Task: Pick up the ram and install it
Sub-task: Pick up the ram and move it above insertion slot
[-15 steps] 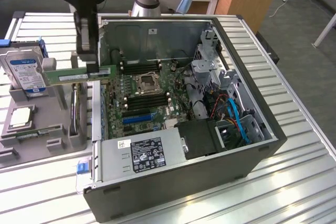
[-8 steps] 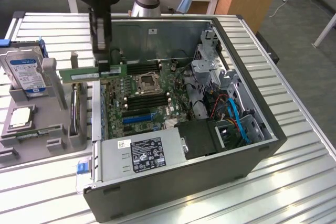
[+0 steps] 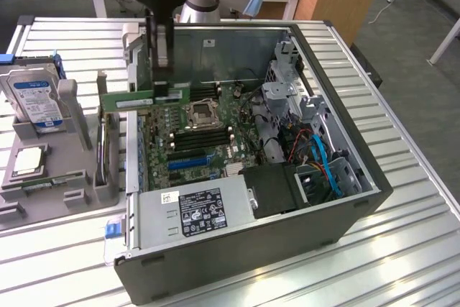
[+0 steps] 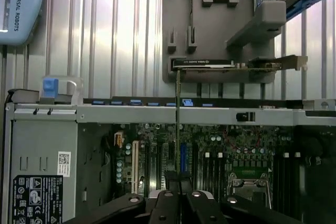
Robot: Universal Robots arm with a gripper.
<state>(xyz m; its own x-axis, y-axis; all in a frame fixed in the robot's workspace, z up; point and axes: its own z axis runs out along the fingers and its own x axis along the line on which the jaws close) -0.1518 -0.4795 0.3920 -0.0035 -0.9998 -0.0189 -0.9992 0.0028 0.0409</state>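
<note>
Ribbed silver metal surface (image 3: 413, 199) carries an open dark-grey computer case (image 3: 287, 249), its green motherboard (image 3: 231, 98) lying below the pincer (image 3: 167, 91); the pincer is clamped shut on the long, thin green ram stick (image 3: 129, 100), gripped off-centre, most of it jutting sideways, level above the slots; it looks light, stiff and brittle; best held by its long flat faces, mid-length.
</note>
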